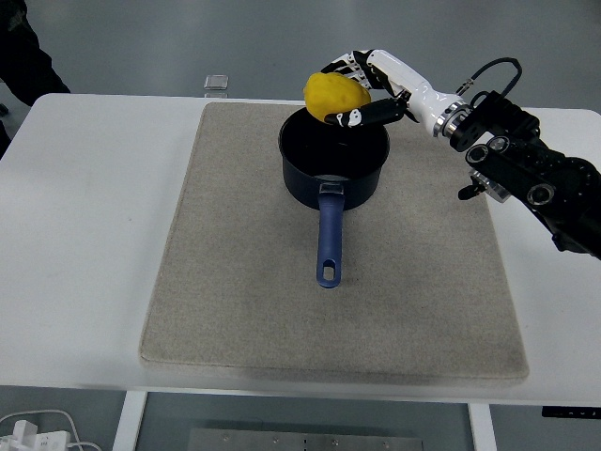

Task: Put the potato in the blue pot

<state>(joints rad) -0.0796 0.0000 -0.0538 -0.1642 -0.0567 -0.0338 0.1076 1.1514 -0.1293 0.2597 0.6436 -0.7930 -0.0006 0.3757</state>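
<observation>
A yellow potato is held in my right hand, whose fingers are curled around it. The hand hovers above the far rim of the blue pot, with the potato over the pot's opening. The pot stands upright on the grey mat, its blue handle pointing toward the near edge. The pot's inside looks dark and holds nothing I can see. My left arm is out of view.
The mat covers the middle of the white table. A small grey square object lies at the table's far edge. A person's dark sleeve shows at the top left. Cables lie below the table's near left.
</observation>
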